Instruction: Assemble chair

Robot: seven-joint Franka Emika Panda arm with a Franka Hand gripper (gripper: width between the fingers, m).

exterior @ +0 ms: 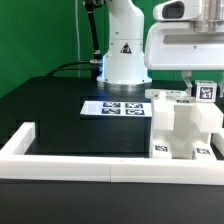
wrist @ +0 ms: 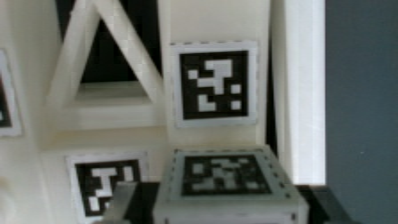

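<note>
Chair point(exterior: 185, 125) on table point(exterior: 55, 110), beside marker board point(exterior: 113, 107)

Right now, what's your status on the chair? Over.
End effector at the chair, grip closed. Small tagged part sits in its jaws. Chair partly built, upright. No obstruction seen.

The claw point(exterior: 190, 86) hangs just over the chair point(exterior: 183, 128), its fingertips closed on a small tagged part. A tagged post point(exterior: 205, 92) stands just beside the claw. The marker board point(exterior: 113, 107) lies on the black table point(exterior: 50, 110), to the exterior view's left of the claw.
</note>
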